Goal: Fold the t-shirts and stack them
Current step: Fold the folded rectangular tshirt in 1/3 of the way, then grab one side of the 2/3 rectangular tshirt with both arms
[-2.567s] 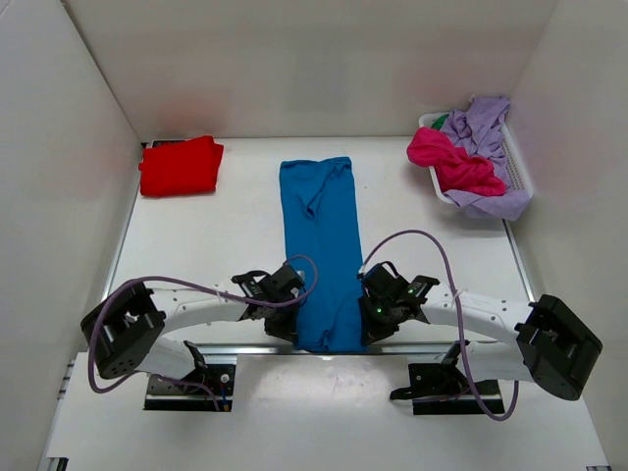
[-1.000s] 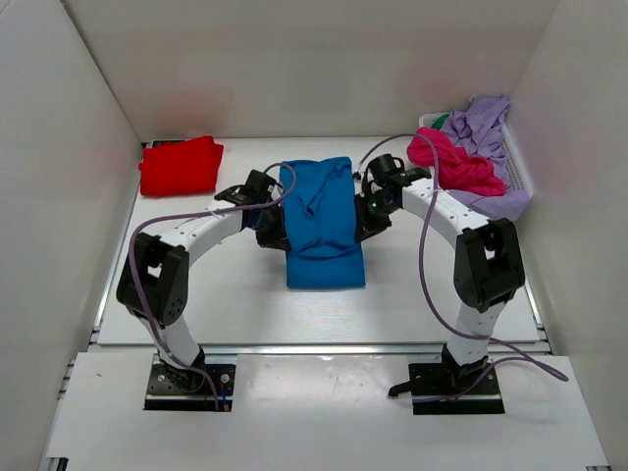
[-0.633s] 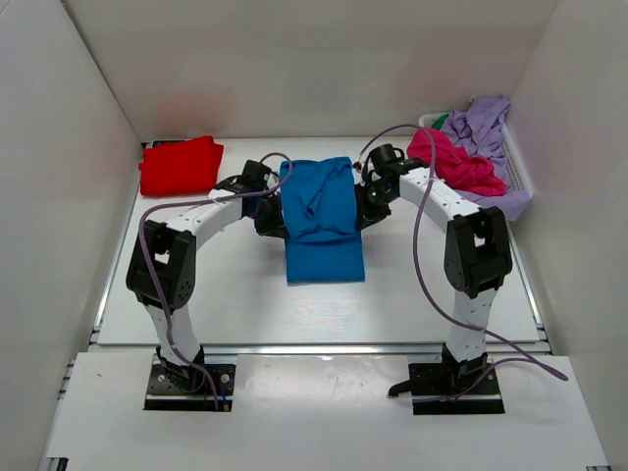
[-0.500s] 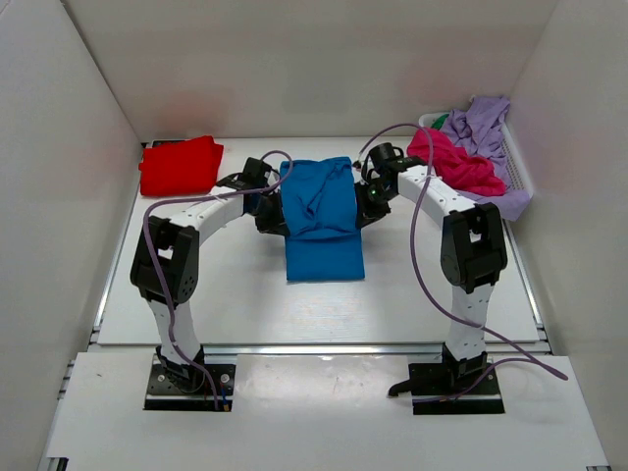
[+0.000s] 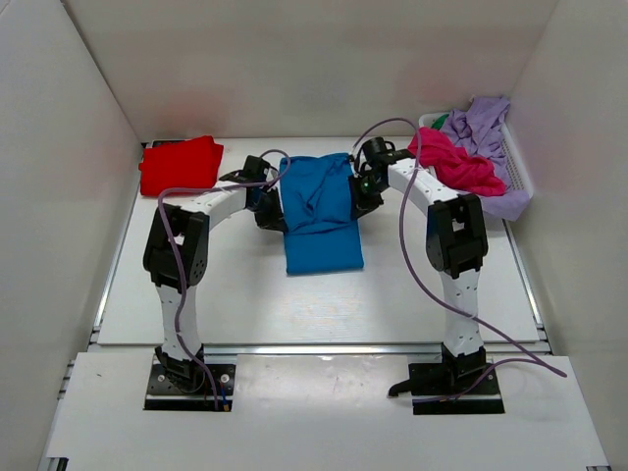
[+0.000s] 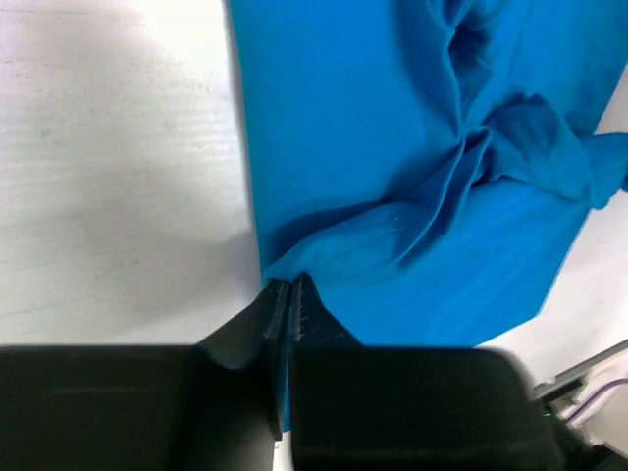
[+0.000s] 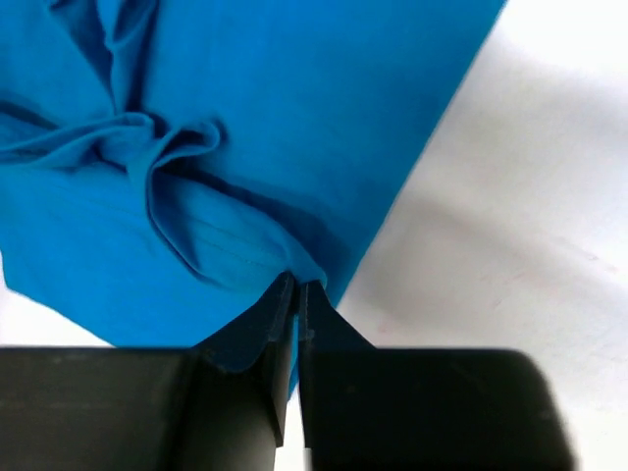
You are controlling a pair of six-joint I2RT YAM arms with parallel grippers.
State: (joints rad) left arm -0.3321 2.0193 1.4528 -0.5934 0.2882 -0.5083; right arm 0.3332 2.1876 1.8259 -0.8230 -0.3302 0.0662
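Counter [image 5: 196,285], white and walled on three sides, with both arms reaching away from their bases. Blue t-shirt [image 5: 322,221] lies flat between the two hands as a long rectangle; its far half carries a second, rumpled layer with creases running toward each hand. White slatted basket [image 5: 518,167] stands to the right of the right hand, against the side wall. It holds a lilac shirt [image 5: 481,123] spilling over its rim and a crumpled magenta shirt [image 5: 449,162], the latter just beside the right arm. Red t-shirt [image 5: 180,165], folded, rests well to the left of the left hand, in the far corner.

Left hand [image 5: 268,203] [image 6: 287,285] is pinched tight on the left edge of the blue t-shirt [image 6: 392,147], cloth gathered at its fingertips. Right hand [image 5: 361,193] [image 7: 297,287] is likewise clamped on the right edge of the blue t-shirt [image 7: 245,128].
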